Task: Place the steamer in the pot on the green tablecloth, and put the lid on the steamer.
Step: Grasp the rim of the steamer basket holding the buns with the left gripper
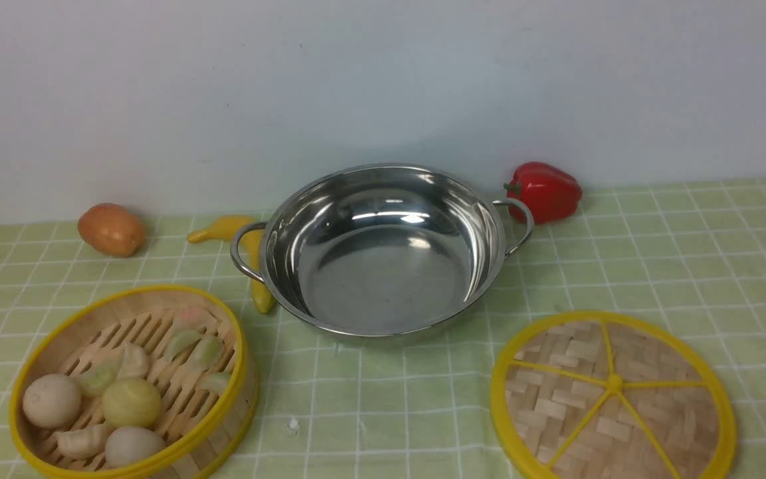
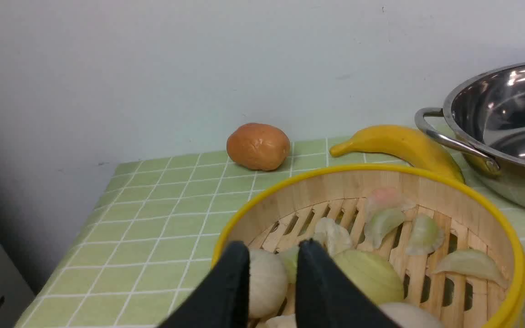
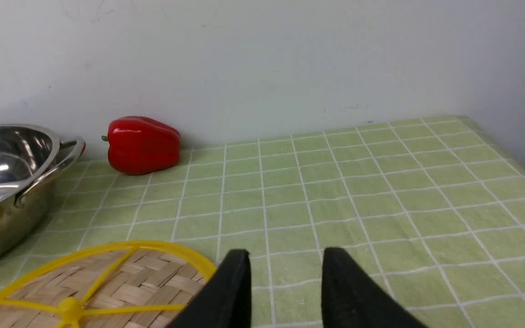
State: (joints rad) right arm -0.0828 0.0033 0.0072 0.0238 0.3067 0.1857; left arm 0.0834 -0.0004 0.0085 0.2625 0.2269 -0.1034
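Note:
The steamer (image 1: 131, 384) sits on the green tablecloth (image 1: 655, 266) at the front left, with white and pale green buns and dumplings on its slatted floor. The empty steel pot (image 1: 383, 249) stands behind it at the centre. The woven lid (image 1: 612, 398) lies flat at the front right. In the left wrist view my left gripper (image 2: 274, 248) hovers over the near side of the steamer (image 2: 426, 196), its jaws apart with a white bun and part of a pale green dumpling showing behind the gap. Beside the lid (image 3: 107, 282), my right gripper (image 3: 285, 253) is open over bare cloth.
A yellow banana (image 1: 240, 243) lies against the pot's left handle. A brown potato (image 1: 111, 229) sits at the back left and a red bell pepper (image 1: 544, 191) by the pot's right handle. A white wall closes the back. The cloth's edges show far left and far right.

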